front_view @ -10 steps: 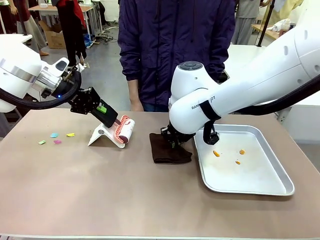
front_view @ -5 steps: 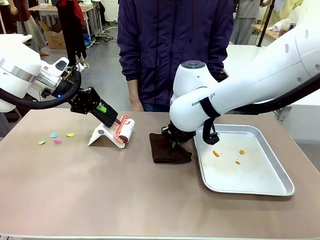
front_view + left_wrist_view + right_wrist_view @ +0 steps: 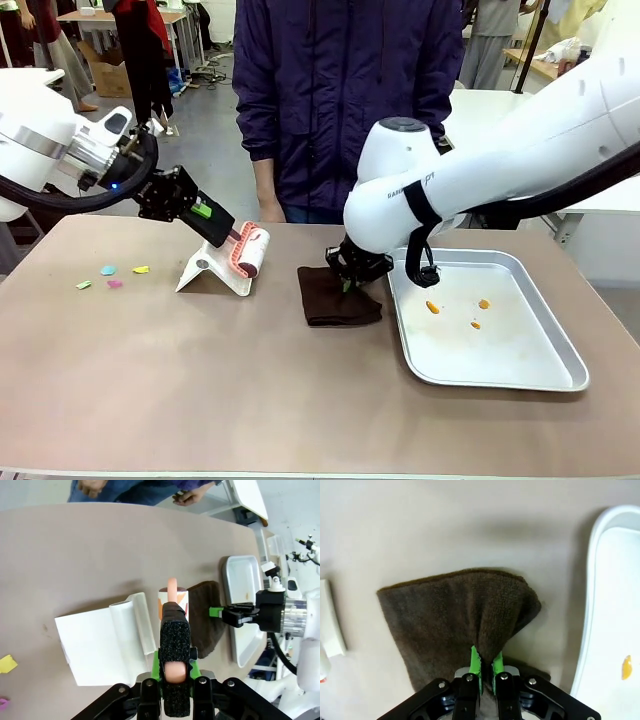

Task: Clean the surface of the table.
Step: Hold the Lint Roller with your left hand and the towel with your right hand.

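My left gripper (image 3: 216,226) is shut on the pink handle of a lint roller (image 3: 250,251), holding it tilted just above its white stand (image 3: 204,272) on the brown table (image 3: 200,380). In the left wrist view the black fingers (image 3: 174,630) clamp the handle, and the roller (image 3: 173,593) points away over the stand (image 3: 100,645). My right gripper (image 3: 350,280) is shut on a dark brown cloth (image 3: 335,300) beside the tray. In the right wrist view the green pads (image 3: 476,664) of that gripper (image 3: 486,662) pinch a raised fold of the cloth (image 3: 445,615).
A silver metal tray (image 3: 540,370) with small orange bits (image 3: 432,307) lies at the right. Coloured paper scraps (image 3: 108,270) lie at the far left of the table. A person in a dark jacket (image 3: 340,100) stands at the far edge.
The left gripper has lifted the lint roller slightly up off its stand. The right arm has risen a little, pulling the cloth's pinched fold up.
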Tool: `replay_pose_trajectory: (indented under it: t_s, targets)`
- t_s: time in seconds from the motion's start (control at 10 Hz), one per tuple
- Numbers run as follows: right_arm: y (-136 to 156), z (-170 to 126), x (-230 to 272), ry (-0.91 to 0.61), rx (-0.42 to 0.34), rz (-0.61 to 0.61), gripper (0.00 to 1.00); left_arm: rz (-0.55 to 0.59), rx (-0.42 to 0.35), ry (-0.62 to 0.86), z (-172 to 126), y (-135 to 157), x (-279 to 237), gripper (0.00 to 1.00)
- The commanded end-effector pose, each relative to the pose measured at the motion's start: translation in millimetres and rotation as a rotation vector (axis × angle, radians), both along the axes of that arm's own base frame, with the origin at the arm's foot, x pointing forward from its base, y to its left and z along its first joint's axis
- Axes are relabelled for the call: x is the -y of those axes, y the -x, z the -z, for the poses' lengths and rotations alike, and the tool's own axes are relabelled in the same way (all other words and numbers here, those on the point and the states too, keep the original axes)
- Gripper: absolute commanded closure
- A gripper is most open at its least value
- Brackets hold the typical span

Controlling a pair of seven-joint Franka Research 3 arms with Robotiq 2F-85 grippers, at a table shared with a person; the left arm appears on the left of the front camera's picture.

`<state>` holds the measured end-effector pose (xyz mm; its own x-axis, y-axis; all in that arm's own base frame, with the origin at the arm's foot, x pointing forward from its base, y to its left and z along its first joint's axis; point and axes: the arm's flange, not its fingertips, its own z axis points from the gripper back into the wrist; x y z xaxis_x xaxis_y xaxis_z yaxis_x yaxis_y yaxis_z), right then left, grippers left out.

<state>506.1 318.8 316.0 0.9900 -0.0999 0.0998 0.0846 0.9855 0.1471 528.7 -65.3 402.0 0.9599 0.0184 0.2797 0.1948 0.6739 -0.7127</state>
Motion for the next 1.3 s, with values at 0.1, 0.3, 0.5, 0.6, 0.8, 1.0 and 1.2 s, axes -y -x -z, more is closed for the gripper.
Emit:
replay_pose_trajectory:
  t_s: [0.1, 0.3, 0.5, 0.6, 0.8, 1.0, 1.2]
  targets:
    - [22, -57, 54, -0.397, 0.011, 0.027, 1.0, -0.059, 0.043, 0.136, -33, 32, -26, 1.0]
    - [32, -83, 88, -0.697, -0.019, -0.03, 1.0, -0.083, 0.053, 0.245, -47, 55, -53, 1.0]
    - [54, -95, 115, -0.986, -0.025, -0.079, 1.0, -0.007, 0.023, 0.389, -59, 89, -94, 0.81]
    - [68, -101, 125, -1.081, -0.017, -0.153, 1.0, -0.007, -0.024, 0.442, -64, 106, -121, 0.81]
    - [102, -115, 155, -1.168, -0.014, -0.215, 1.0, -0.043, -0.001, 0.545, -70, 147, -189, 0.81]
    - [133, -117, 211, -1.208, 0.102, -0.195, 1.0, -0.103, 0.012, 0.608, -56, 178, -252, 0.81]
    - [143, -119, 275, -1.231, 0.159, -0.103, 1.0, -0.103, -0.011, 0.51, -39, 192, -299, 0.81]
